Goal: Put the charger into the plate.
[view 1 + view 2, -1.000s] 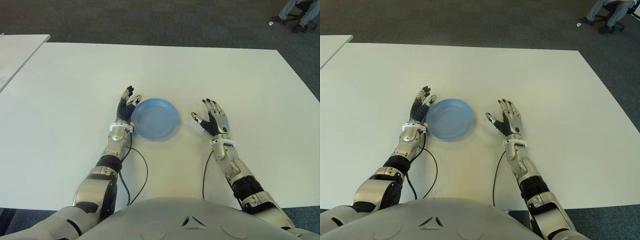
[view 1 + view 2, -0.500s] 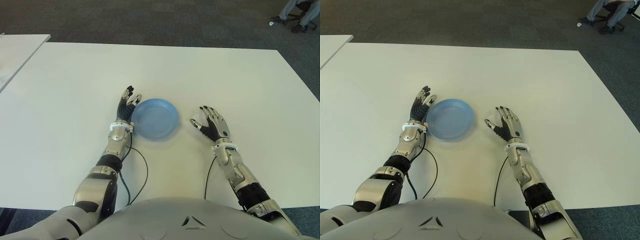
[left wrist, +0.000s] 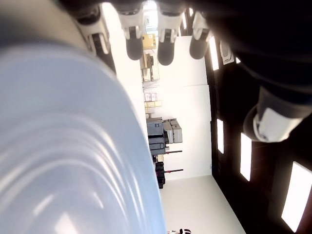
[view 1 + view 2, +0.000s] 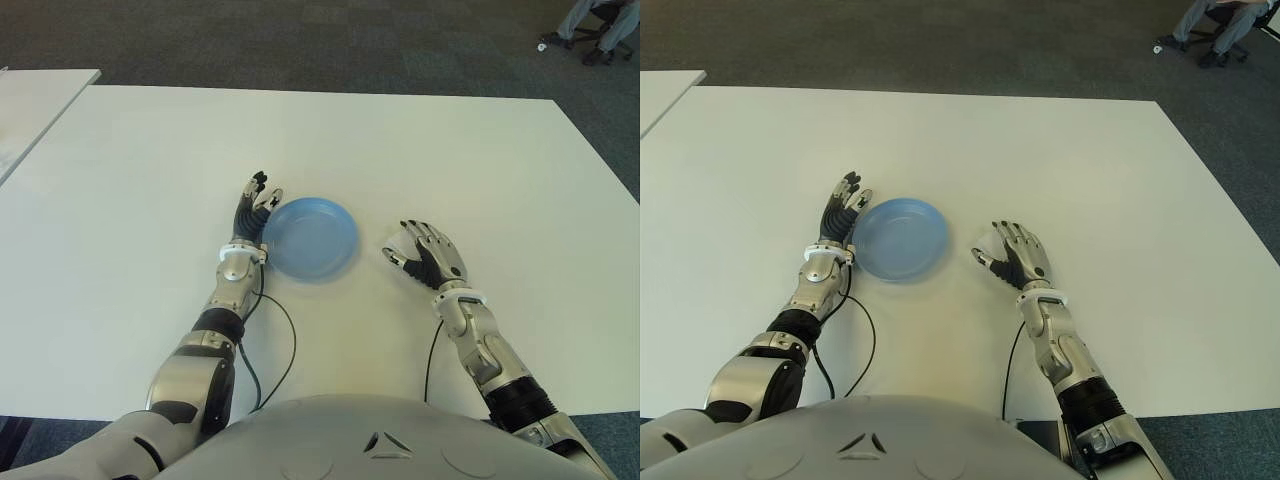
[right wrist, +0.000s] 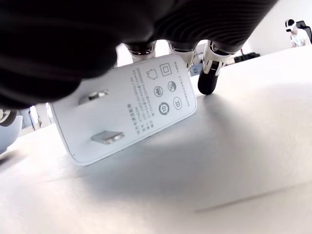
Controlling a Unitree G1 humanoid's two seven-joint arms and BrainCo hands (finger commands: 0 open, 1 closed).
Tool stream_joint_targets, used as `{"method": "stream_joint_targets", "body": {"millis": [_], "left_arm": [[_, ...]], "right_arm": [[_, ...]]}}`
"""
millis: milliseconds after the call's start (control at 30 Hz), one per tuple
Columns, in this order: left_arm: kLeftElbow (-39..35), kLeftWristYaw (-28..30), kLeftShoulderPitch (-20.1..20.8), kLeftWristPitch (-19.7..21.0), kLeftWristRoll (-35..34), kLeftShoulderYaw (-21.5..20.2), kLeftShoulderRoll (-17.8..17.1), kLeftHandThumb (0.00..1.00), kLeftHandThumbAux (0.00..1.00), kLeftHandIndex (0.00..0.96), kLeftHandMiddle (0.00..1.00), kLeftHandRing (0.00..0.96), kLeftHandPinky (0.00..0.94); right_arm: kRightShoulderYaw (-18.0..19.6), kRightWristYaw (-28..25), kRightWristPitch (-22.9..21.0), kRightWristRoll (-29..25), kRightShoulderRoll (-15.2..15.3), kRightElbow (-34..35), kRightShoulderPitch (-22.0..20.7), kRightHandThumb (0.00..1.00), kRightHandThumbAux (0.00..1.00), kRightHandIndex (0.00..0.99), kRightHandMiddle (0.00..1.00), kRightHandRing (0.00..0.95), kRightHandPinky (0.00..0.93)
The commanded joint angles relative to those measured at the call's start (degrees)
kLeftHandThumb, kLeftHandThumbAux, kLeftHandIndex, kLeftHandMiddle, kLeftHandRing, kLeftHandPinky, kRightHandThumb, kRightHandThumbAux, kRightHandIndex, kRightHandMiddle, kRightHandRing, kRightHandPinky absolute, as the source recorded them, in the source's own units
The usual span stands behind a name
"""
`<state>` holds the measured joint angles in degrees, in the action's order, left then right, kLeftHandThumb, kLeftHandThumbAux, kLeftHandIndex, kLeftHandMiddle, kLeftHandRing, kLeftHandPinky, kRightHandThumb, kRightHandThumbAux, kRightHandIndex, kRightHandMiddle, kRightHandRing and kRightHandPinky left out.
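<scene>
Under the right hand [image 4: 428, 257], beneath palm and fingers, lies the charger [image 5: 127, 108], a small white block with its two flat metal prongs facing the wrist camera. The fingers arch loosely over it, their tips near or on the desk [image 4: 480, 160] beyond it, but no closed grip on it shows. I judge it light, rigid and smooth-sided, so it could slip; the thumb on one broad face and fingers on the opposite face, clear of the prongs, should hold it best. The blue plate [image 4: 312, 238] sits just beside this hand on its thumb side. The left hand [image 4: 256, 207] shows at the plate's left rim, fingers extended and empty.
</scene>
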<state>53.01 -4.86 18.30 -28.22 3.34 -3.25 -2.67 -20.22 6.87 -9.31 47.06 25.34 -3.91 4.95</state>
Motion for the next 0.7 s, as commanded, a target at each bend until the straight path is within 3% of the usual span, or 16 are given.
{"method": "stream_joint_targets", "body": {"millis": [33, 700], "left_arm": [[1.9, 0.8, -1.6, 2.1, 0.2, 0.4, 0.1, 0.000, 0.487, 0.015, 0.104, 0.064, 0.017], [0.0, 0.6, -3.0, 2.6, 0.5, 0.7, 0.0, 0.000, 0.479, 0.013, 0.100, 0.057, 0.006]], "right_arm": [[-1.2, -4.1, -2.4, 0.6, 0.5, -0.6, 2.8, 0.312, 0.121, 0.000, 0.000, 0.000, 0.000], [-1.2, -5.3, -3.9, 1.1, 0.4, -0.4, 3.6, 0.303, 0.127, 0.000, 0.000, 0.000, 0.000]]}}
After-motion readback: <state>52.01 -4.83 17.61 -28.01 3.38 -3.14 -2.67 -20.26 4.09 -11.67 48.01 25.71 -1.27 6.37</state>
